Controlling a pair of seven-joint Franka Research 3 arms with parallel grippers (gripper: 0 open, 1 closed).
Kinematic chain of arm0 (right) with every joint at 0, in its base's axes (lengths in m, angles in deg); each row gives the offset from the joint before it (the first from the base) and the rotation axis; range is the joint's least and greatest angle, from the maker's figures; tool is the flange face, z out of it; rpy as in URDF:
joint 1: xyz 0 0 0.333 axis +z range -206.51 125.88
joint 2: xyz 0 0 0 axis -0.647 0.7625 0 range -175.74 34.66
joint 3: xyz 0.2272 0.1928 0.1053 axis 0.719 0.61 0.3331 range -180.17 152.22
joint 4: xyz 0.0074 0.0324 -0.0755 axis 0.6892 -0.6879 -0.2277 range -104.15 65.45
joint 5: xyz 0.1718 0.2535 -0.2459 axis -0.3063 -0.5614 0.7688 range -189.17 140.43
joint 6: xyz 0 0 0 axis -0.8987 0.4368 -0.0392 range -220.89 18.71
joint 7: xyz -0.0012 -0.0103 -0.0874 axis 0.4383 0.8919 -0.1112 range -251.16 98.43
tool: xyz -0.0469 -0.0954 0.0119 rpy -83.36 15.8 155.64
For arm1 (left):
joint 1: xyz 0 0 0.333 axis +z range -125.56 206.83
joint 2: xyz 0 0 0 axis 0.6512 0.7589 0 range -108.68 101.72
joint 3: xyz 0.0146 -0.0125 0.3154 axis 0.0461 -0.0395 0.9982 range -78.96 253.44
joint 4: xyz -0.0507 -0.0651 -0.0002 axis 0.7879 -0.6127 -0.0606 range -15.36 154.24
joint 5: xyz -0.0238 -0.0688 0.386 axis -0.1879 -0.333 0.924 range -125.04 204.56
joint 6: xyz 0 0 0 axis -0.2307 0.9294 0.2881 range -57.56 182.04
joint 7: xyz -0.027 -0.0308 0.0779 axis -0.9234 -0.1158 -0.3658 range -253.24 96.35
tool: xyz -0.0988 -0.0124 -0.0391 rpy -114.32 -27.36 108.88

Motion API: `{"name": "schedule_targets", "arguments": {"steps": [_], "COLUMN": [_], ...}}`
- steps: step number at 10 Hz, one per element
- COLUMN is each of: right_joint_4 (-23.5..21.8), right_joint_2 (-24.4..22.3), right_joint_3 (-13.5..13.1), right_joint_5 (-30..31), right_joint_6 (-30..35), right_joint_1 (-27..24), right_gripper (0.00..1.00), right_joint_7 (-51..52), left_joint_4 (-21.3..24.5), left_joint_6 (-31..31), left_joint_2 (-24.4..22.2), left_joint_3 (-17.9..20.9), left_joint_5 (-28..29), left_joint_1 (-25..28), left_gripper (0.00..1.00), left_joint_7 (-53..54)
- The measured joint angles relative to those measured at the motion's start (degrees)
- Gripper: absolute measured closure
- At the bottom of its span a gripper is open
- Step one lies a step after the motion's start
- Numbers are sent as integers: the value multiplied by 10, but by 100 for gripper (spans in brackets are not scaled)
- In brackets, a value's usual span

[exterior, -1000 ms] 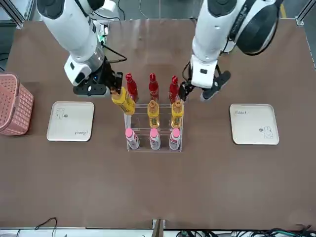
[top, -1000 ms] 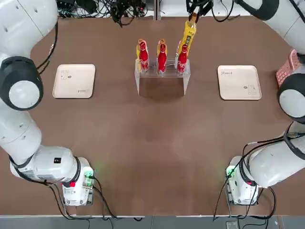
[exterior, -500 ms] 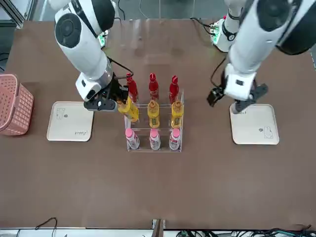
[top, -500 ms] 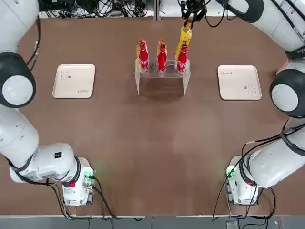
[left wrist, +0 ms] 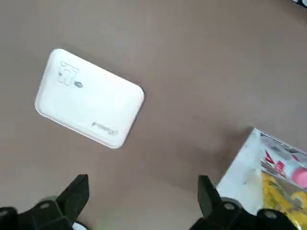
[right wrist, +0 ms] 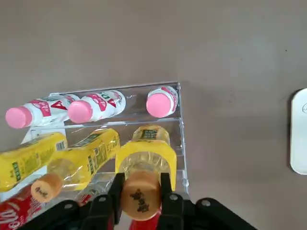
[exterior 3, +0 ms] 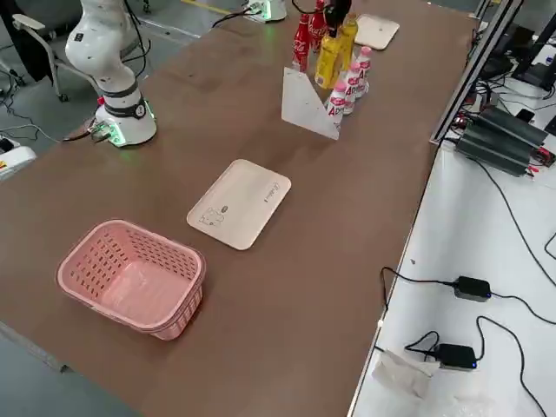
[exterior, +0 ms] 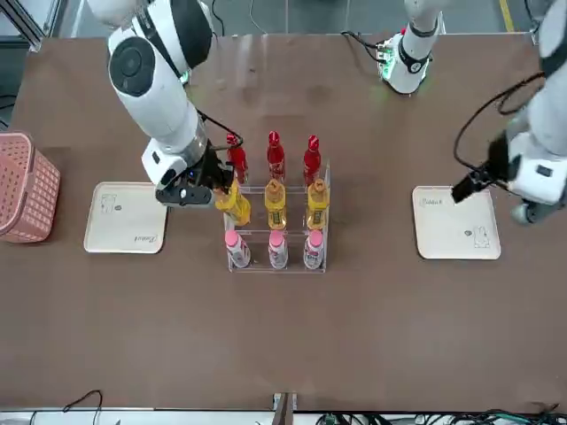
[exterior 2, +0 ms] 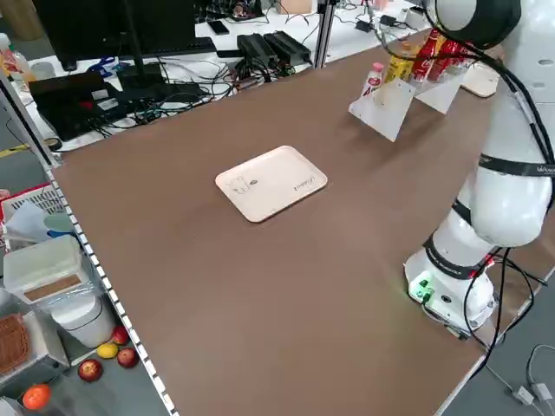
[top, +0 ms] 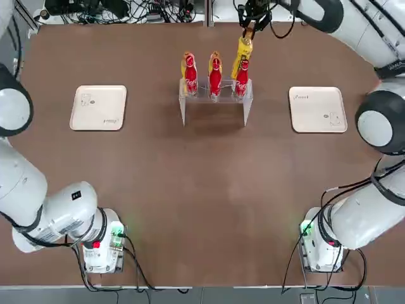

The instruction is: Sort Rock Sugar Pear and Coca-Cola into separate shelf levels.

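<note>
Yellow Rock Sugar Pear (right wrist: 144,160) | right end effector (right wrist: 140,203) clamps cap | clear acrylic rack (exterior: 275,232)

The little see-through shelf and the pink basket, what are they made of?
The small clear rack looks like glossy acrylic or a similar hard plastic: the table shows straight through its shelves, and its flat panels have a pale sheen. The pink basket looks like moulded plastic, matte, with a grid of small holes in its sides. Neither can be told for certain by sight alone.

White Coca-Cola script on the red bottles (top: 215,79).
</note>
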Motion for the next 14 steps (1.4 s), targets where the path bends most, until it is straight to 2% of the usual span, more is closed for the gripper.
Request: {"name": "schedule_targets", "arguments": {"steps": [4, 7, 9, 11, 14], "right_joint_4": [-31, -49, -55, -71, -72], "right_joint_2": [5, 8, 10, 11, 11], "right_joint_3": [0, 0, 0, 0, 1], "right_joint_5": [2, 4, 6, 10, 10], "right_joint_6": [-25, -48, -57, -71, -70], "right_joint_1": [8, 20, 23, 25, 26], "right_gripper": [66, 66, 66, 66, 64], "right_joint_7": [-8, -16, -19, -20, -30], "left_joint_4": [4, 4, 2, 1, 1], "left_joint_6": [1, 2, 2, 1, 0], "left_joint_2": [19, 21, 17, -1, -16], "left_joint_3": [2, 2, 2, -1, -1], "left_joint_5": [-8, -36, -33, -27, -27], "left_joint_1": [47, 93, 98, 97, 99], "left_gripper": [0, 0, 0, 0, 0], "left_joint_7": [101, 172, 220, 225, 232]}}
